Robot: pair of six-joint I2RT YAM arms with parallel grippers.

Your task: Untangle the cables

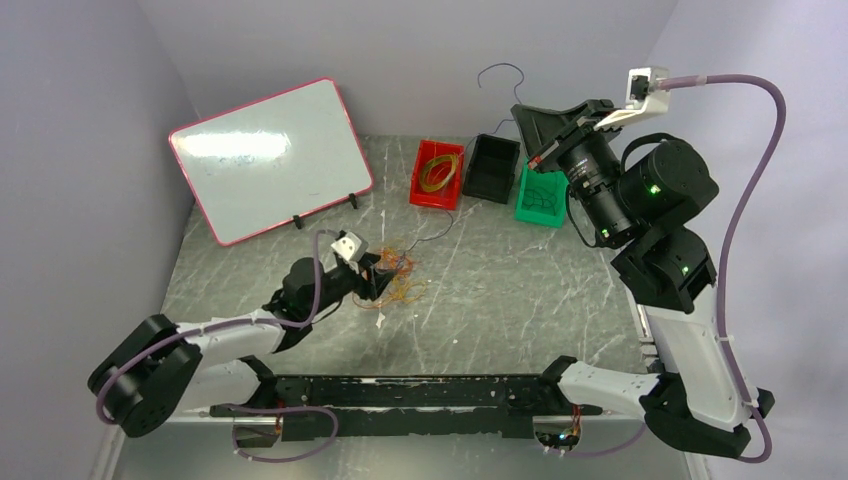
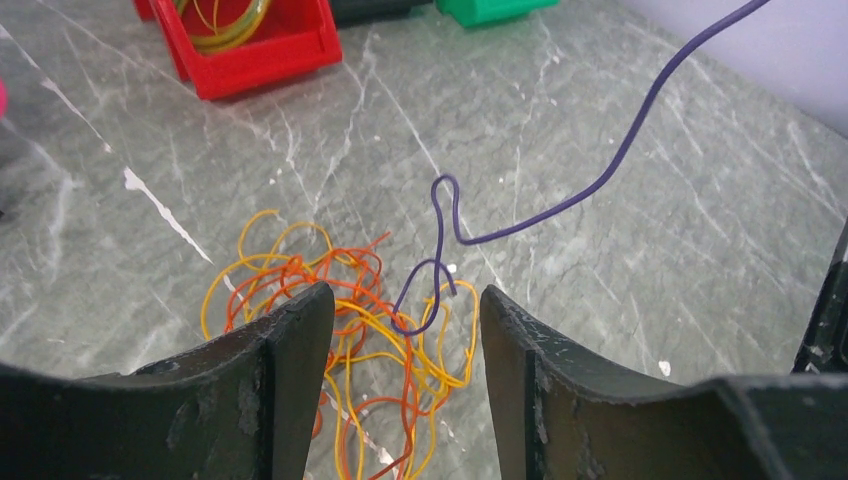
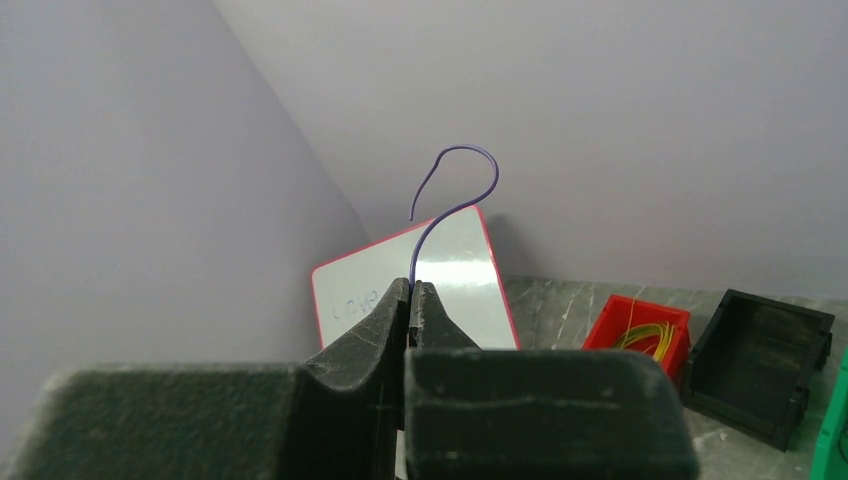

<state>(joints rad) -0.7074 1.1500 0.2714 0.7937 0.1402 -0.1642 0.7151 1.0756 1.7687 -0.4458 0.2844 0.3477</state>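
The tangle of yellow and orange-red cables (image 1: 402, 282) lies on the grey marble table, left of centre. My left gripper (image 1: 384, 274) is low over it. In the left wrist view it is open (image 2: 405, 300), its fingers straddling the near part of the tangle (image 2: 330, 290) and holding nothing. A dark purple cable (image 2: 600, 175) loops into the tangle and rises away to the upper right. My right gripper (image 1: 520, 112) is raised high at the back. It is shut (image 3: 412, 285) on this purple cable (image 3: 455, 185), whose free end curls above the fingertips.
A red bin (image 1: 437, 172) holding coiled yellow cables, a black bin (image 1: 492, 167) and a green bin (image 1: 541, 195) with dark cables stand in a row at the back. A pink-framed whiteboard (image 1: 270, 155) leans at the back left.
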